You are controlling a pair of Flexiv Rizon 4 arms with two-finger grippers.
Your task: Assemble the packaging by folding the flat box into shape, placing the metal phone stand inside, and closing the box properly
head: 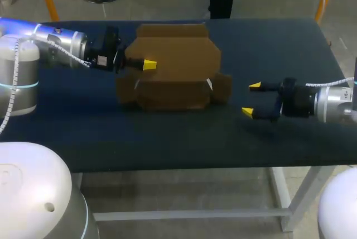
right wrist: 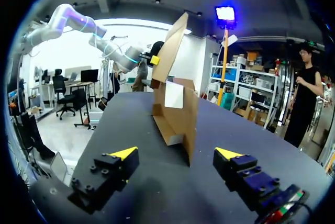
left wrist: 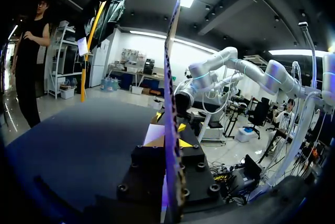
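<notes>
Cardboard box [head: 177, 80] lies long-axis side-to-side, flap [right wrist: 170, 46] raised in left end effector [head: 146, 65].

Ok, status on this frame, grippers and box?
Left gripper shut on box, at raised flap. Right gripper open, off the box. Box partly folded, on table. Nothing between right gripper and box.

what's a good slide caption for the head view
Left gripper grips a flap of the half-folded cardboard box while the open right gripper hovers beside it.
</notes>
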